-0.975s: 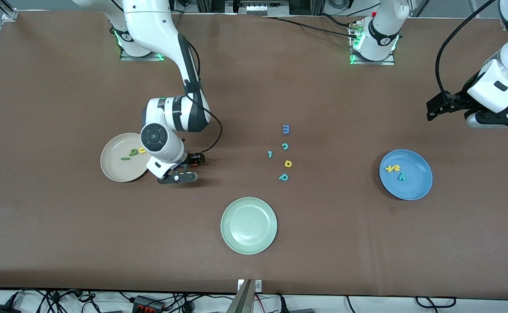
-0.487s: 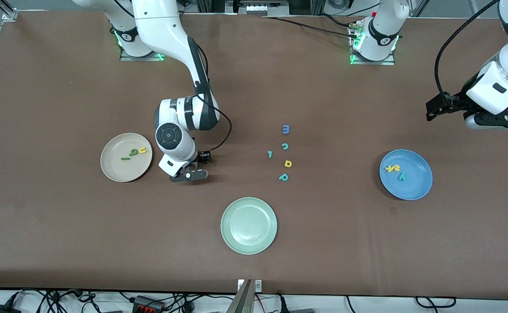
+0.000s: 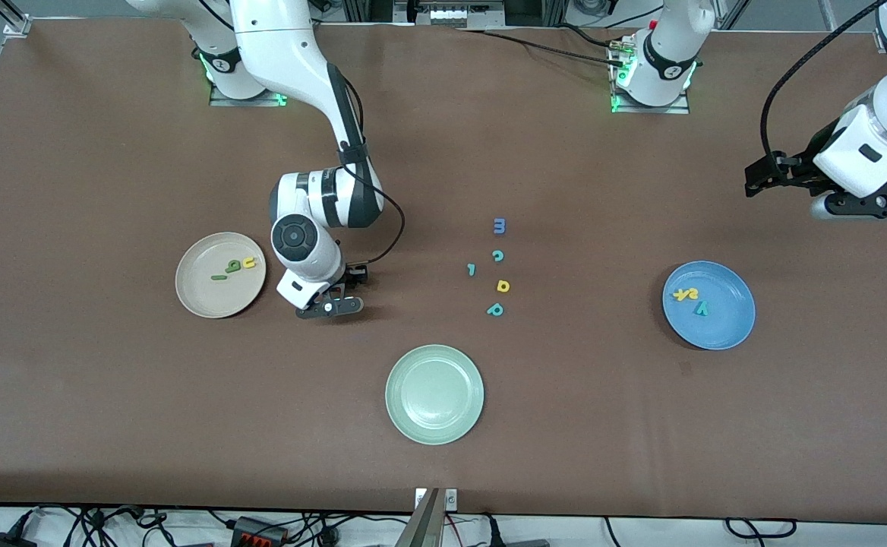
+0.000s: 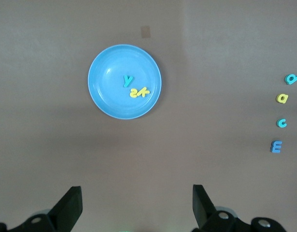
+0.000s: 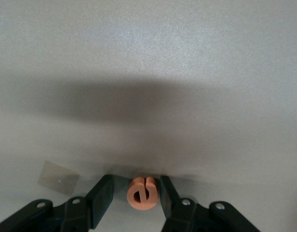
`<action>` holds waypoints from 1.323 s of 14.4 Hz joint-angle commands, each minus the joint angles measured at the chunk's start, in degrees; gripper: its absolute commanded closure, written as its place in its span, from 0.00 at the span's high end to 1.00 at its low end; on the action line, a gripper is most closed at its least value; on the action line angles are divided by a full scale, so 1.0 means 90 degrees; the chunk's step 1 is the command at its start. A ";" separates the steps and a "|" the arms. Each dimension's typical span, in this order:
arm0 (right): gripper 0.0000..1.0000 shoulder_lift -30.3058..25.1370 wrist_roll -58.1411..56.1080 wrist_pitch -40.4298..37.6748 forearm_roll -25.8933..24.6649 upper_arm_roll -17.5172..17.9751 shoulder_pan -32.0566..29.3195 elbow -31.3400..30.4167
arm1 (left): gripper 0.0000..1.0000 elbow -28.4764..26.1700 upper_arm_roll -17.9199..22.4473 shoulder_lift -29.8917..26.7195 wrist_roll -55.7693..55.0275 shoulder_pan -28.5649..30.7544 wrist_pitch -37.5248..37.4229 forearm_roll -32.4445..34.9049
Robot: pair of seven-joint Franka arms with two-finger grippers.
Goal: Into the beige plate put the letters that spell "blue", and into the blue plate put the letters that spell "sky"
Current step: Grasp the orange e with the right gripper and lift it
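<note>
The orange "e" (image 5: 141, 193) lies flat on the brown table between the fingers of my right gripper (image 5: 135, 183), with a gap on each side, so the gripper is open. In the front view that gripper (image 3: 329, 298) is low over the table beside the beige plate (image 3: 193, 300). The plate holds a dark-green "l" (image 3: 219, 277), a green "b" (image 3: 232, 266) and a yellow "u" (image 3: 248, 263). The blue plate (image 3: 724, 327) holds the yellow "s" and "k" (image 3: 686, 294) and the teal "y" (image 3: 702, 308). My left gripper (image 4: 136, 193) waits wide open and empty, high over the left arm's end of the table.
A pale green plate (image 3: 434, 393) sits near the front camera. Mid-table lie loose letters: a blue "m" (image 3: 499, 226), a teal "c" (image 3: 497, 256), a small teal "l" (image 3: 471, 269), a yellow "d" (image 3: 503, 286) and a teal "p" (image 3: 495, 309).
My right gripper moved away from the beige plate toward the middle of the table, then stopped. My left arm drifted slightly toward the robots' side.
</note>
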 commanded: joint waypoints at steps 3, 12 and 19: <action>0.51 0.0049 0.0064 -0.0027 -0.0062 0.0045 0.0011 -0.0039 | 1.00 0.0184 -0.0025 -0.0138 0.0128 0.0006 -0.0140 -0.0135; 0.48 0.0000 0.0034 -0.0310 -0.0062 0.0015 -0.0028 -0.0049 | 1.00 -0.0197 -0.0094 -0.0305 0.0108 0.0015 0.0065 -0.0135; 0.21 -0.0078 -0.0044 -0.0681 -0.0062 -0.0121 -0.0018 -0.0030 | 1.00 -0.0109 -0.0103 -0.0256 0.0099 -0.0014 0.0221 -0.0057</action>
